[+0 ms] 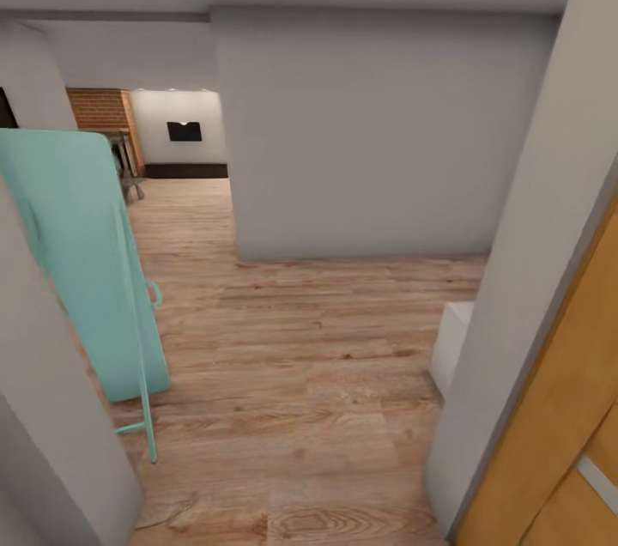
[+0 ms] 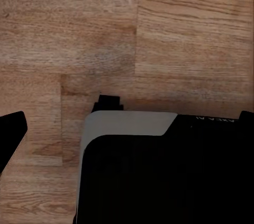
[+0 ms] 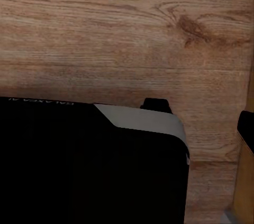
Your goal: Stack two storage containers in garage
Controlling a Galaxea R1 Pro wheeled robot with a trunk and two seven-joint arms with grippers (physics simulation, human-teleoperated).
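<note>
Wood-plank floor [image 1: 292, 357] runs down a hallway between grey walls [image 1: 378, 134], past a mint-green rack [image 1: 77, 263] leaning at the left and a wooden door [image 1: 558, 434] at the right. Neither storage container is in sight; the robot looks in transit. Whether either claw is spread cannot be told.

base [image 2: 169, 176]: black body, rounded grey-white corner panel | faint white lettering along edge
</note>
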